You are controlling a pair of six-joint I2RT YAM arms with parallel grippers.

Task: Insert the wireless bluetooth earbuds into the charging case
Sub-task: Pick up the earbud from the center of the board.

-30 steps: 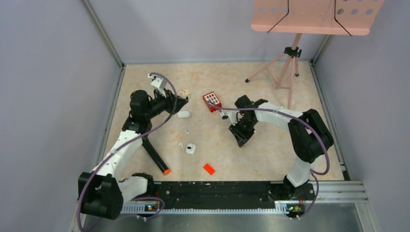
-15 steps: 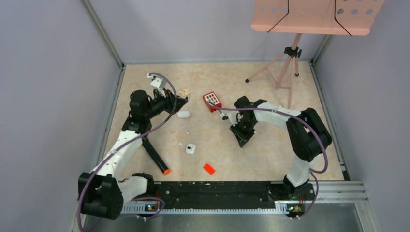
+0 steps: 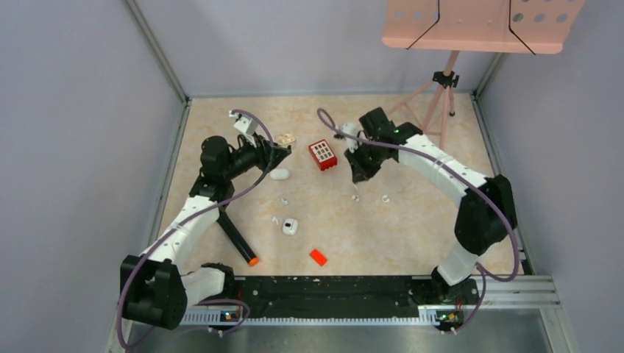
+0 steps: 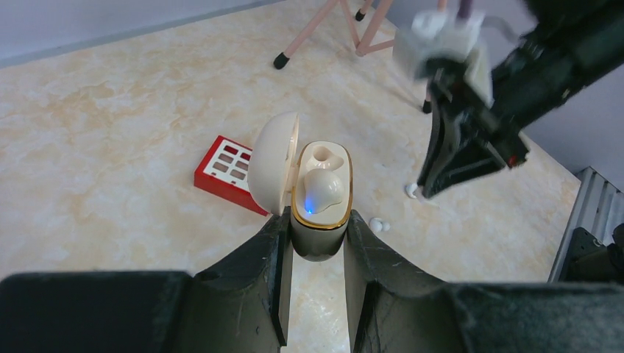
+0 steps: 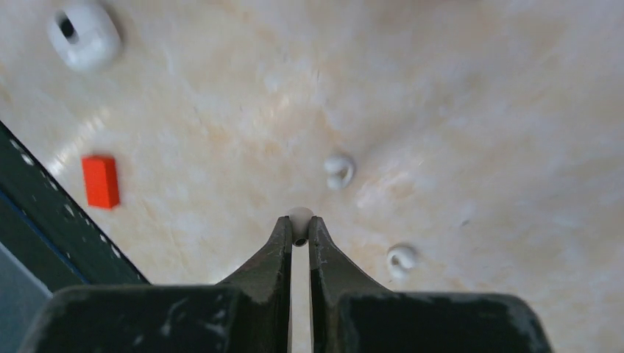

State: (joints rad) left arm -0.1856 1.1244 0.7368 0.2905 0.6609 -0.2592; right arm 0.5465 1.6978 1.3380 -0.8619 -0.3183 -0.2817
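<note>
**Right gripper pinching an earbud, left gripper clamping the open case**

The right gripper (image 5: 298, 234) is pinching a tiny white earbud (image 5: 299, 218) at its very fingertips, its jaws nearly touching, and is hanging above the table (image 3: 412, 220). Two loose earbuds (image 5: 339, 170) are lying on the marble below it, well apart from an orange-red chip (image 5: 101, 181). The left gripper (image 4: 316, 220) is clamping the charging case (image 4: 321, 213) upright, with the lid standing open. A seated bud (image 4: 320, 187) is resting inside, with a blue light glowing. A red block (image 4: 224, 170) is lying on the table beyond the case.
</note>
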